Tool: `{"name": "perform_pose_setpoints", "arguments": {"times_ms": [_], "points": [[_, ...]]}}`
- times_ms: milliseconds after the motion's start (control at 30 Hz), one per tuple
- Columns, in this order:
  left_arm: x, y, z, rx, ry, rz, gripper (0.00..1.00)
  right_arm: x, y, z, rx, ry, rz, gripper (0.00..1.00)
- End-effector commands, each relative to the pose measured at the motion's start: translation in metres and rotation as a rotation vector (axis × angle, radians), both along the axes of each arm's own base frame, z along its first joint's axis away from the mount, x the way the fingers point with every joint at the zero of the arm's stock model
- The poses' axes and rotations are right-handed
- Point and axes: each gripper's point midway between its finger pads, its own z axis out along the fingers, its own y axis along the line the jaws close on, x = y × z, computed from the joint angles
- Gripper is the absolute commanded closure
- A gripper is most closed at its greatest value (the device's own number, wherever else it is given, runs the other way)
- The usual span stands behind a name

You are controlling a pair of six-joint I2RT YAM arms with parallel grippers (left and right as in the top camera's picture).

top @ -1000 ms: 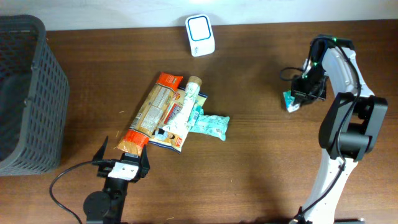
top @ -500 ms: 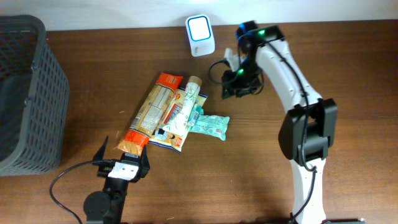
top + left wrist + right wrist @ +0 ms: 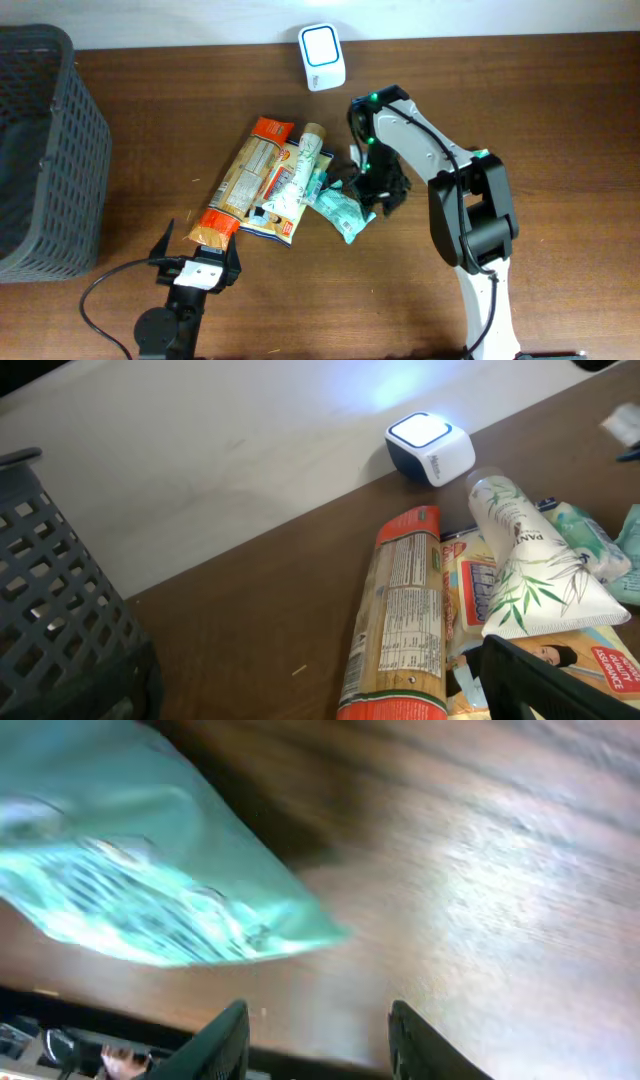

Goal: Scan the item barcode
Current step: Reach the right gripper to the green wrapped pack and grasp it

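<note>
A dark brown wooden table (image 3: pixel 150 120) fills nearly the whole overhead view, its grain running lengthwise. Along its far edge runs a pale, plain wall (image 3: pixel 180 20). In the left wrist view this wall is smooth and off-white, with a soft bluish-white glow high on it. A dark grey lattice basket (image 3: pixel 40 150) stands at the table's left end. In the right wrist view the wood carries a broad pale sheen.

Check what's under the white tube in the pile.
A flat printed packet lies under the tube, showing along the tube's left side and past its wide end. The packet's middle is covered, so whatever is printed there cannot be seen.
</note>
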Motion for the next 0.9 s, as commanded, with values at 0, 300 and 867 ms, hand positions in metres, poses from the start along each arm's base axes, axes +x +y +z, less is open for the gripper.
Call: {"name": "perform_pose_setpoints", "arguments": {"times_ms": [0,300,867], "points": [[0.000,0.002,-0.002,0.016,-0.001,0.008,0.01,0.009,-0.014,0.007,-0.002,-0.025,0.040,0.58],[0.000,0.002,-0.002,0.016,-0.001,0.008,0.01,0.118,0.067,0.036,0.362,-0.489,0.115,0.43],[0.000,0.002,-0.002,0.016,-0.001,0.008,0.01,0.046,-0.046,-0.002,0.271,-0.092,-0.044,0.54]]}}
